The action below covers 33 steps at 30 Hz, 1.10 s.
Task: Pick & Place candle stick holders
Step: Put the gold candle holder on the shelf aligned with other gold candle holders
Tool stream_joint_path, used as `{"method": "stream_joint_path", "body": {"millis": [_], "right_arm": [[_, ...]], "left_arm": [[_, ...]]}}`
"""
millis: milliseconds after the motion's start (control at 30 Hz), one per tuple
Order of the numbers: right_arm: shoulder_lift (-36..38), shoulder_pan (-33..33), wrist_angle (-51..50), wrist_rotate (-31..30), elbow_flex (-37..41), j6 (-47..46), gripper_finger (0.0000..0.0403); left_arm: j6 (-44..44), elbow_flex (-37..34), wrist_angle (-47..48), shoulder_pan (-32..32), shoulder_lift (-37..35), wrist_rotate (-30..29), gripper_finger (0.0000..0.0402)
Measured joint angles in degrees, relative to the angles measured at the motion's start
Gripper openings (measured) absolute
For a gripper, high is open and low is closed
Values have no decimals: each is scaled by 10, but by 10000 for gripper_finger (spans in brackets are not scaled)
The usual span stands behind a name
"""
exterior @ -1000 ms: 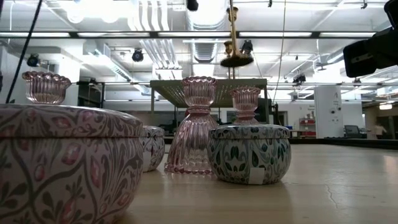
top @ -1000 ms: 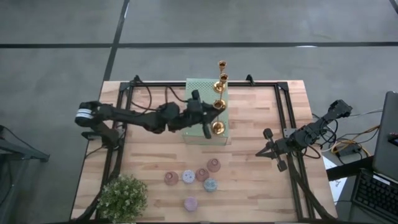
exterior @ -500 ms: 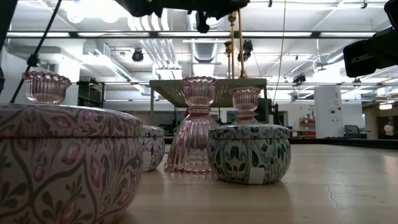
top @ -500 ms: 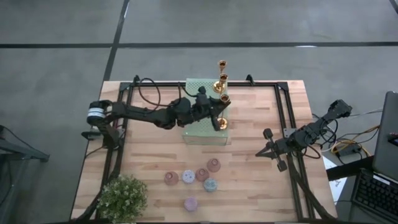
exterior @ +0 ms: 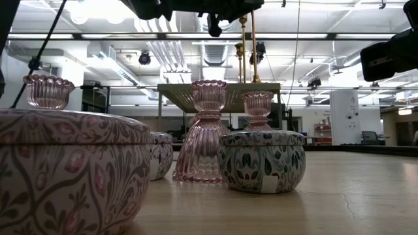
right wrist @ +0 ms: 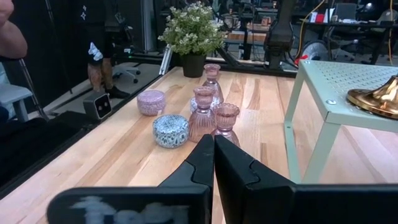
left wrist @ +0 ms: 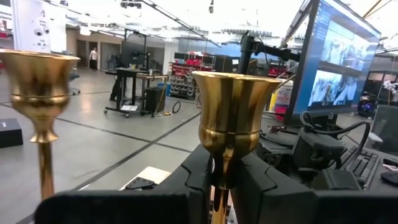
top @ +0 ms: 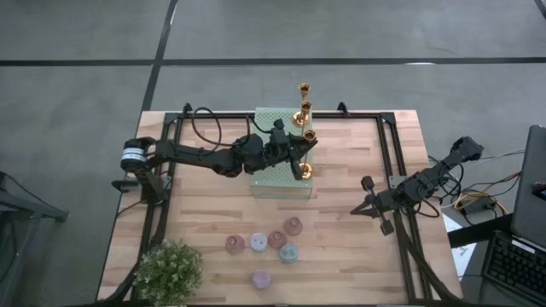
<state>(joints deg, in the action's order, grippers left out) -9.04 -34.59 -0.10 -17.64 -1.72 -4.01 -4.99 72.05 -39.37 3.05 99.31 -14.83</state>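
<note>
Your left tool (left wrist: 225, 180) is clamped on the thin stem of a shiny gold candle stick holder (left wrist: 229, 121) over the pale green block (top: 275, 181), so keep it upright while moving, clear of the neighbouring gold holders (top: 304, 106); right tool (right wrist: 213, 163), closed, idles at the worktop (top: 358, 256) edge.

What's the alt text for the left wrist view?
The left tool is shut on the thin stem of a gold holder, its cup filling the middle of the picture. A second gold holder stands beside it, with a monitor and a workshop floor behind.
</note>
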Motion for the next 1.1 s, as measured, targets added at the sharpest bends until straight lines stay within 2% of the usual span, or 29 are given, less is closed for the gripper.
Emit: {"method": "stream_joint_path", "body": {"millis": [1100], "right_arm": [[0,0,0,0,0,0,8]], "left_arm": [[-11,-2,27,0,0,7,54]]}}
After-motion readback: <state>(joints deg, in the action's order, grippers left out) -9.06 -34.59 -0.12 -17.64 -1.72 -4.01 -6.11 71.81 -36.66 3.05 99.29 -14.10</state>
